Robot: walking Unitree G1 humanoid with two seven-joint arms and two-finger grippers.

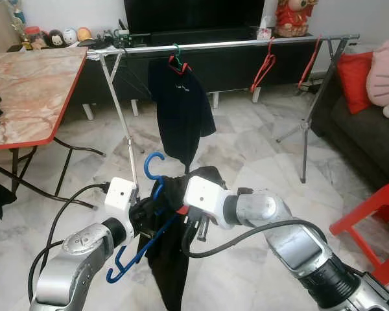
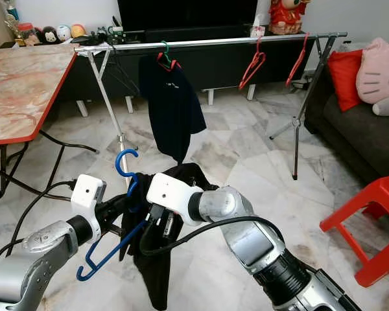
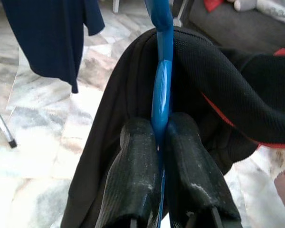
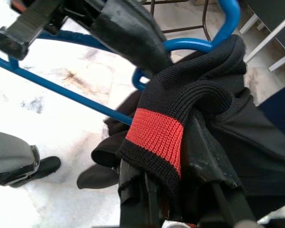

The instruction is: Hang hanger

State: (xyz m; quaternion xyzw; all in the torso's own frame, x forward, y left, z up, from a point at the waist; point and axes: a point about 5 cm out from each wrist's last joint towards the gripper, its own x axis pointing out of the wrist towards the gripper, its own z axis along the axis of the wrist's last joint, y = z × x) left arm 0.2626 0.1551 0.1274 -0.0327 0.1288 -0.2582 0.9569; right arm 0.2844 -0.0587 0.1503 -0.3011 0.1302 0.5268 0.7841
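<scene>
Blue hanger (image 1: 147,214) with a black garment (image 1: 172,259) held low before the robot, well short of the clothes rail (image 1: 246,44).

Left gripper (image 3: 159,142) was pinched tight on the hanger's blue stem, its two fingers pressed to either side. Right gripper (image 4: 180,156) was closed on the garment's black collar with the red band (image 4: 156,135), beside the hanger's hook. On the rail hung a dark shirt (image 1: 180,110) and two red hangers (image 1: 264,65).

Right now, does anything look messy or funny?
Yes. The black garment is bunched on one side of the blue hanger, not spread over it. The left gripper pinches the hanger; the right gripper holds the garment's red-striped collar.
</scene>
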